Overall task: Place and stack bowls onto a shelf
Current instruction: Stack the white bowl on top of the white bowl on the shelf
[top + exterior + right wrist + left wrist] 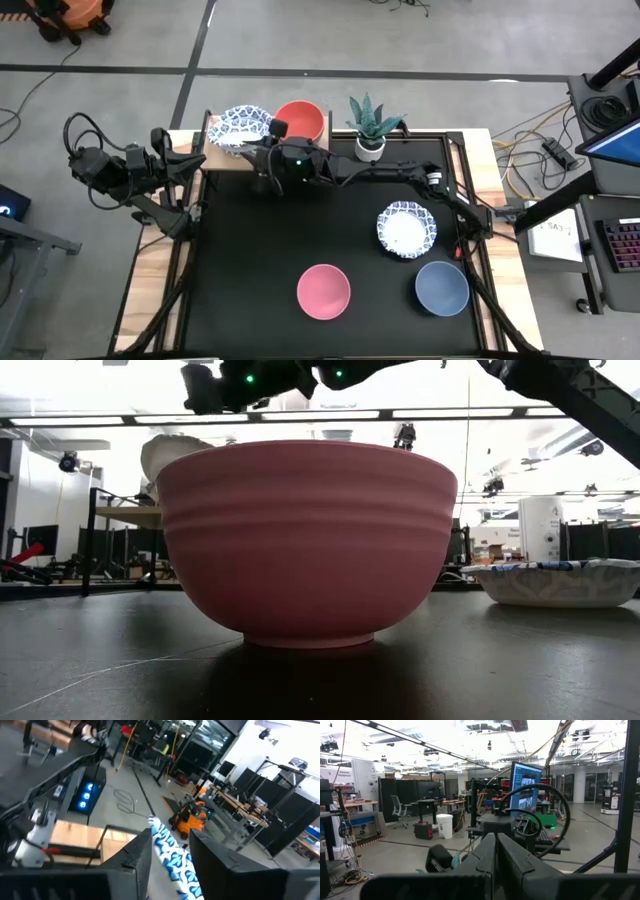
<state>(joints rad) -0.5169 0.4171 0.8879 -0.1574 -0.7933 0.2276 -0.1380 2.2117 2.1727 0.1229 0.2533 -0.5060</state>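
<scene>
My right gripper (262, 134) reaches across to the table's far left and is open around the rim of a white bowl with a blue pattern, over the left half of the light-wood shelf (222, 158). A red bowl (298, 120) sits on the shelf's right half. On the table stand another blue-patterned white bowl (405, 228), a pink bowl (323, 290) and a grey-blue bowl (441, 287). My left gripper (190, 163) waits shut and empty at the table's left edge. My right gripper has the patterned bowl's rim (167, 847) between its two open fingers, one on each side of the wall, at the bowl's side toward the table's right. The bowl is tilted. It shows above the shelf; whether it touches the board I cannot tell.
A small white pot with a spiky plant (370, 132) stands just right of the shelf, close to my right arm. In the low view the pink bowl (305, 540) fills the foreground. The black tabletop's left half (240, 260) is bare.
</scene>
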